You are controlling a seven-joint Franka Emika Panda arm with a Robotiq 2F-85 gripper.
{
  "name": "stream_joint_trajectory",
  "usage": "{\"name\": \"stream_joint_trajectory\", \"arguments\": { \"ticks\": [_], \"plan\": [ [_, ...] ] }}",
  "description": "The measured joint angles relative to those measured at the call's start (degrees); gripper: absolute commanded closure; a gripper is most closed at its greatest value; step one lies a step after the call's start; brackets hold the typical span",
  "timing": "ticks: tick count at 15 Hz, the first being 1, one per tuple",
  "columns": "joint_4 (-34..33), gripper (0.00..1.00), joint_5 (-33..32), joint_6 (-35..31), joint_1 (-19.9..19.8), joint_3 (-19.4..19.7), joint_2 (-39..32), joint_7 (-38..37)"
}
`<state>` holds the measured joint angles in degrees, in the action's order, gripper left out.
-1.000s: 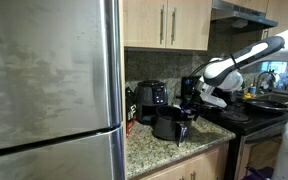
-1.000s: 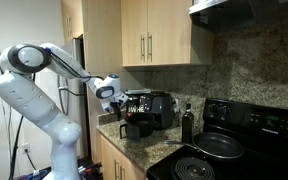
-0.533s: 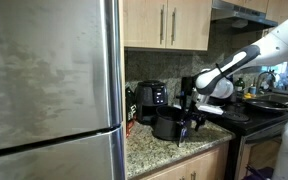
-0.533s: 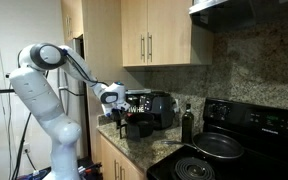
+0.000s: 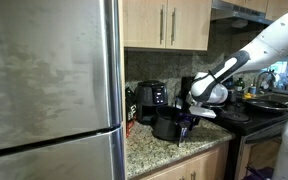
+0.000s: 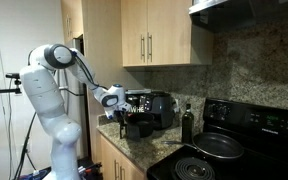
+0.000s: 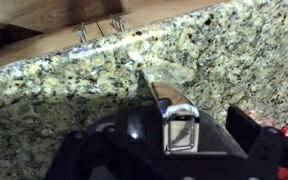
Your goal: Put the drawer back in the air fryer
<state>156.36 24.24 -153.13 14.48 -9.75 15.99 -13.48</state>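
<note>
While my fingers (image 7: pixel 256 146) hang spread apart above the granite tabletop (image 7: pixel 44 90), the handle (image 7: pixel 177 112) of the drawer (black, with a bright metal face) lies in the gap between them. As far as the wrist view shows, it touches neither finger. In an exterior view the drawer (image 5: pixel 168 126) stands on the tabletop right under my fingers, outside the air fryer (image 5: pixel 151 96). The air fryer sits farther from my fingers, back against the stone wall. Beyond the drawer from my fingers, in an exterior view, stands a dark bottle (image 6: pixel 188 123), and past it a black stove (image 6: pixel 246 122) carrying a pan (image 6: pixel 221 146). Two cabinet handles (image 7: pixel 84 33) show ahead of my fingers in the wrist view.
</note>
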Motion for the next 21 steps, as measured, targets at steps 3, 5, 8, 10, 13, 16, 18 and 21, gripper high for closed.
{"name": "stream_joint_trajectory", "arguments": {
  "ticks": [3,5,8,10,13,16,18,21],
  "plan": [
    [0.0,0.42,-4.08,-3.83,-0.34,-0.97,-2.76,-3.23],
    [0.02,0.56,-8.71,-6.58,-1.45,-1.9,-4.76,-6.4],
    [0.02,0.76,-19.45,-9.95,-4.79,-3.83,-6.8,-13.61],
    [-0.02,0.84,-28.25,-11.01,-7.76,-5.4,-6.98,-19.67],
    [-0.11,0.89,-40.14,-11.19,-11.36,-7.26,-5.86,-28.91],
    [-0.1,0.9,-47.91,-11.18,-13.05,-8.91,-5.12,-34.78],
    [-0.06,0.9,-48.21,-11.16,-12.32,-9.04,-4.99,-34.62],
    [-0.16,0.9,-47.23,-11.23,-9.55,-9.04,-5.1,-30.85]
  ]
}}
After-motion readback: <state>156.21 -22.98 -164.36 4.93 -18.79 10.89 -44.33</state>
